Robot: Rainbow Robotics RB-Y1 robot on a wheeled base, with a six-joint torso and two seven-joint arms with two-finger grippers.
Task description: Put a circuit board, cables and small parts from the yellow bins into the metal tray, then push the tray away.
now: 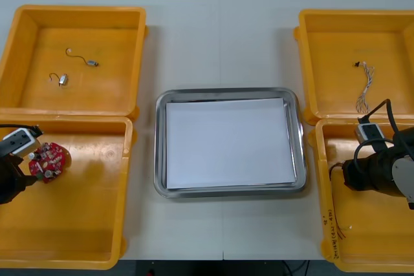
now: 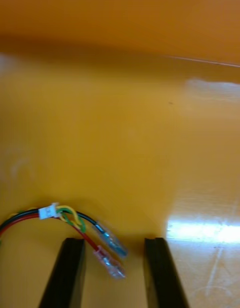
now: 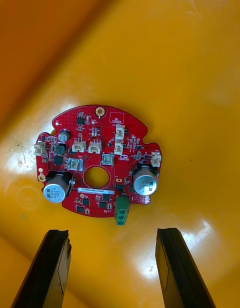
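A round red circuit board (image 3: 98, 161) lies flat on the floor of the near left yellow bin (image 1: 84, 224), also seen as the circuit board (image 1: 48, 161) in the front view. My left gripper (image 3: 112, 268) hovers over it, open, the board just beyond its fingertips. In the near right yellow bin (image 1: 372, 237) my right gripper (image 2: 114, 273) is open, its fingers either side of the plug ends of a red and yellow cable (image 2: 75, 223). The metal tray (image 1: 160, 159), white inside, sits between the bins.
The far left bin (image 1: 39, 50) holds two small metal parts (image 1: 62, 79) with thin wires. A pale cable (image 1: 366, 85) lies in the far right bin (image 1: 323, 50). A thin red cable end (image 1: 336, 227) shows by the near right bin's left wall.
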